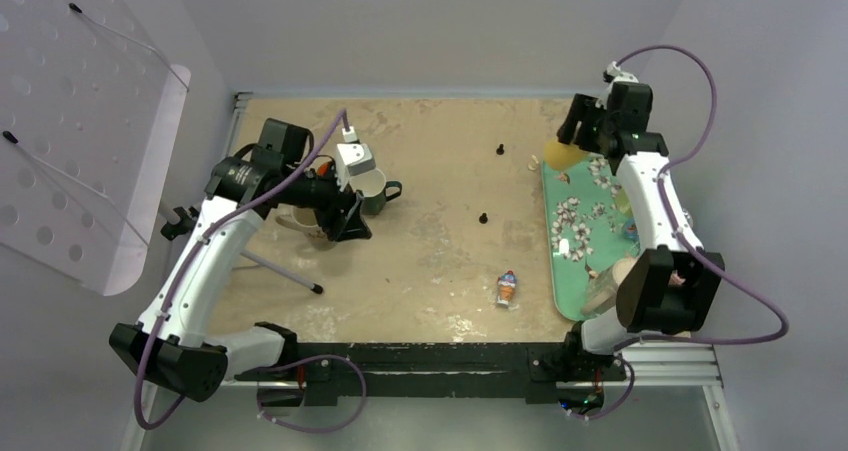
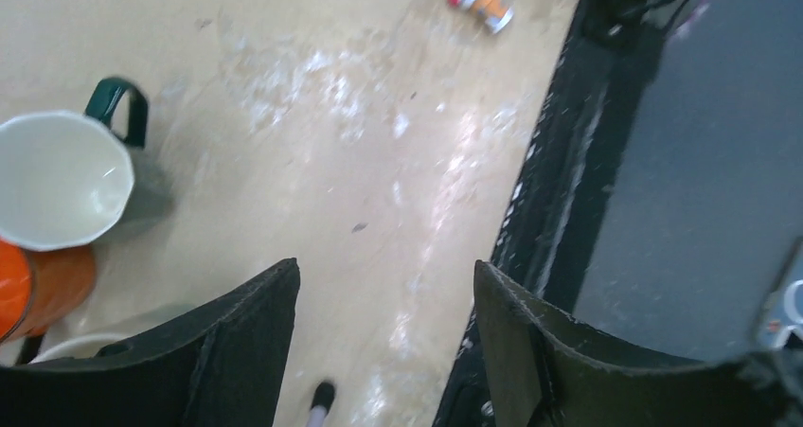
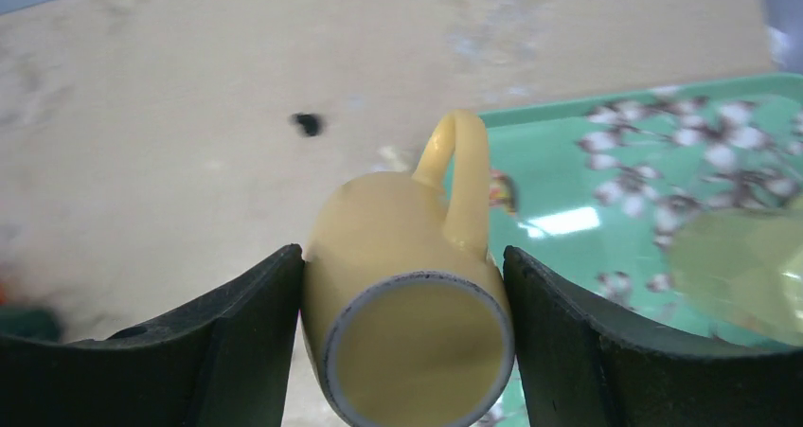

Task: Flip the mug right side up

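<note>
The right end effector (image 3: 402,261) pinches the pale yellow ceramic mug (image 3: 379,219), apparently not yet upright; the left end effector (image 2: 383,271) is spread, empty.

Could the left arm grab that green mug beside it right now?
Probably yes: the left hand is open and empty, the green mug stands upright close beside it, and nothing lies between them, though an orange mug crowds one side.

Yellow mug (image 3: 407,257): smooth glazed ceramic look, soft sheen, with a bare grey foot ring. 
Tabletop (image 2: 360,143): matt tan, scuffed white. 
Tray (image 3: 606,181): glossy teal, flower print. 
Right gripper fingers (image 3: 237,342): matt black, grainy.
</note>
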You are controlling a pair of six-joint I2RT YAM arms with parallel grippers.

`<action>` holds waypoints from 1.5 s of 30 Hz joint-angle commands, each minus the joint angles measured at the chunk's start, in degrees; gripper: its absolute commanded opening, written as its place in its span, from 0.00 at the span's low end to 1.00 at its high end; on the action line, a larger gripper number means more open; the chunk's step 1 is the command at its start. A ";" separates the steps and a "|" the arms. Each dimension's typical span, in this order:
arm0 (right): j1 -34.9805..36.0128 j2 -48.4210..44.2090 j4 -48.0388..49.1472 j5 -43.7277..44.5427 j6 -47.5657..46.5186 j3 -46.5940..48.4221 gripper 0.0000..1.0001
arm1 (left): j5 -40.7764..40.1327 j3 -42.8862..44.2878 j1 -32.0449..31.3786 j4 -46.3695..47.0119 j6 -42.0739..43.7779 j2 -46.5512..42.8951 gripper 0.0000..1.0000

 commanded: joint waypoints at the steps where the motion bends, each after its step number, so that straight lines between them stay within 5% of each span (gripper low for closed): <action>1: 6.04 -9.44 10.49 -12.98 5.77 -1.14 0.00 | 21.35 0.78 1.82 15.24 -16.38 -1.29 0.73; 6: 15.54 -16.80 17.72 -18.14 12.28 -3.73 0.00 | 27.67 -5.53 2.00 43.85 -44.22 -2.52 0.77; 10: 19.75 -22.56 32.40 -26.75 22.20 -10.17 0.00 | 28.37 -6.62 2.04 59.54 -62.34 2.07 0.79; 16: 26.90 -25.14 40.32 -27.01 28.11 -13.20 0.00 | 30.72 -9.21 2.00 88.10 -87.92 8.15 0.81; 18: 28.83 -24.87 43.13 -26.97 30.04 -13.85 0.00 | 29.29 -11.16 1.88 98.02 -92.57 8.48 0.82; 25: 35.07 -21.31 47.31 -25.24 31.47 -12.59 0.00 | 27.88 -10.99 0.79 103.05 -96.75 8.98 0.76; 29: 38.25 -18.35 49.11 -25.22 31.83 -11.47 0.00 | 28.09 -10.31 -0.17 99.04 -96.26 10.05 0.57; 31: 39.16 -17.10 50.62 -24.92 32.25 -11.83 0.00 | 28.95 -10.46 -0.16 101.20 -97.91 10.49 0.32; 32: 39.25 -16.53 50.38 -25.16 32.29 -11.83 0.00 | 29.40 -10.26 -0.07 101.57 -97.75 10.50 0.08; 34: 39.18 -15.91 47.55 -25.40 30.92 -11.34 0.05 | 29.97 -8.76 0.57 92.81 -92.02 9.55 0.00; 37: 38.41 -17.38 35.14 -16.89 24.91 -8.96 0.68 | 23.65 -0.63 0.63 50.63 -59.20 6.81 0.00; 38: 38.07 -18.53 30.68 -12.38 22.60 -8.19 0.81 | 18.27 3.13 -0.24 37.98 -47.29 6.26 0.00; 41: 35.50 -22.75 19.70 0.97 17.52 -7.07 0.91 | 2.59 6.49 -3.01 20.32 -24.82 4.97 0.00; 45: 27.47 -25.56 9.98 13.53 13.37 -8.29 0.93 | -8.11 7.54 -5.54 3.53 -7.62 6.10 0.00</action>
